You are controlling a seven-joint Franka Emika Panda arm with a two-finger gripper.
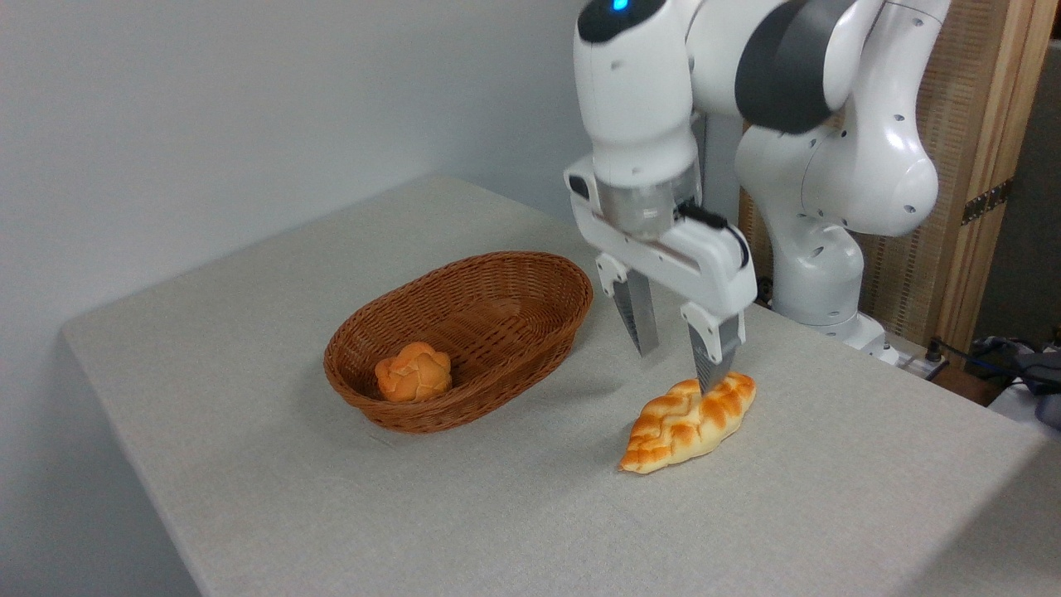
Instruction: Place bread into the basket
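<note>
A: What takes up the most room?

B: The table (249, 464), covered in a pale grey-beige cloth with a fine, slightly rough weave. It has a rounded corner at the left and runs off the picture on the right. Behind it is a plain, smooth wall.

A: And next in size?

B: The robot arm (796, 124), glossy white moulded plastic with a dark grey band at one joint and rounded, bulbous housings. Its base stands at the far right of the table, in front of a wooden-framed panel (978, 149) with a woven mesh filling.

A: Then the basket?

B: Yes. The basket (530, 269) is oval, brown wicker, tightly woven with low sloping sides and a braided rim. It sits left of centre on the cloth.

A: Where is the bread?

B: The bread (675, 431) lies flat on the cloth, right of the basket and apart from it. It is a long braided loaf, shiny golden-brown on top, pale along the sides, tapering to pointed ends.

A: What about the claw?

B: The gripper (675, 361) hangs above the loaf's far end, its two flat grey metal fingers (638, 311) spread apart and holding nothing. The right finger's tip overlaps the top of the loaf; I cannot tell whether it touches.

A: Anything smaller?

B: A small round orange roll (413, 373), knotted and lumpy, lying inside the basket at its near end.
</note>
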